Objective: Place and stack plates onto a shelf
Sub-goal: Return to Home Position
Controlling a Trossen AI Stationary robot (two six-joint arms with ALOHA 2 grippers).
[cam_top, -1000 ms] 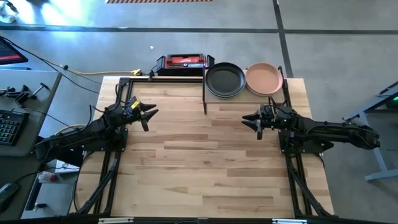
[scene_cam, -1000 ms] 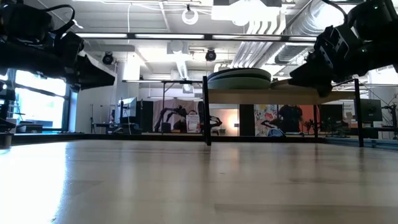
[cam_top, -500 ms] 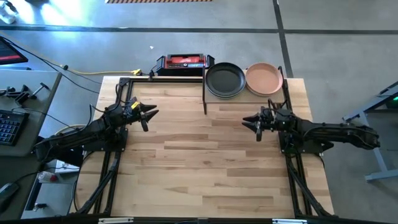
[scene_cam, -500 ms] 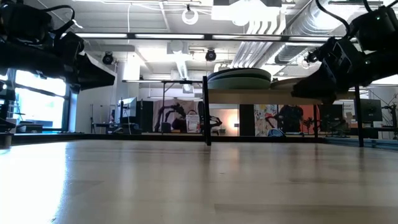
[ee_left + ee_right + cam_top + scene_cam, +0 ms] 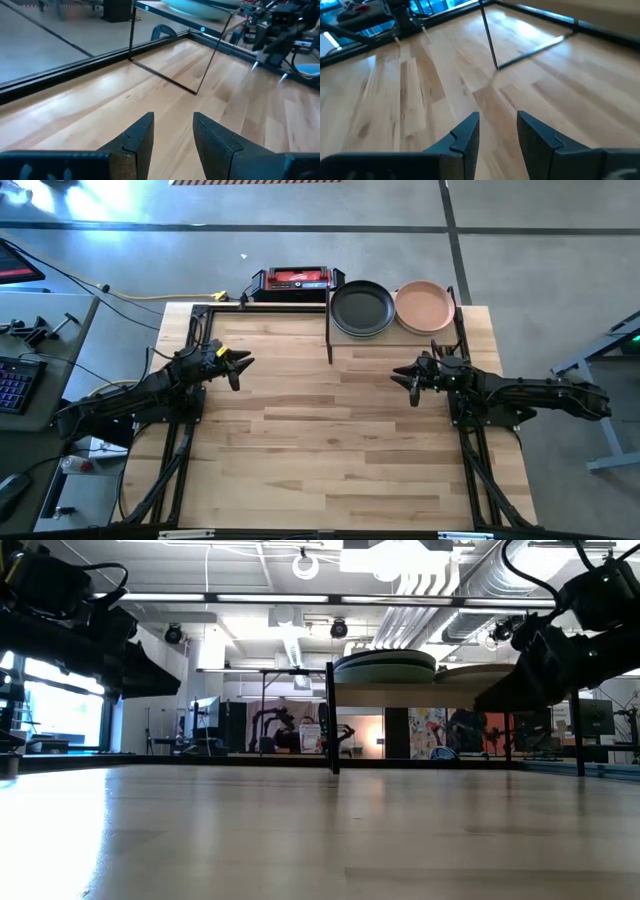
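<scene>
Topping light-wood shelf point(image 5: 420, 693): round black plate point(image 5: 362, 309), peach plate point(image 5: 425, 306).

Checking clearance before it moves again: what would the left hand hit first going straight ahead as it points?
Beyond bare tabletop, likely the black side rail of the shelf, straight ahead of the left hand; height is unclear.

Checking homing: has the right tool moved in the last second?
Yes: in the low view, the right tool has dropped, its tip now below the shelf panel.
</scene>
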